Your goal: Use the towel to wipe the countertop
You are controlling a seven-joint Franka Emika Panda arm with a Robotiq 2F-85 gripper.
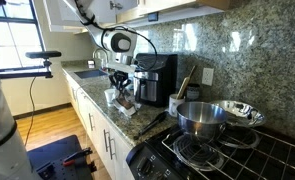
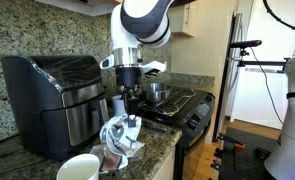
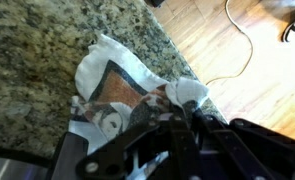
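Towel (image 2: 122, 138), crumpled above the granite countertop (image 3: 47, 50) near its edge, just beside the black appliance (image 2: 52, 90); my gripper (image 2: 128, 110) holds it lifted.

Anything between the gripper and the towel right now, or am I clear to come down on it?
Nothing visible is in the way. The gripper already holds the crumpled white patterned towel above the speckled granite countertop. The white mug and black appliance stand off to the side.
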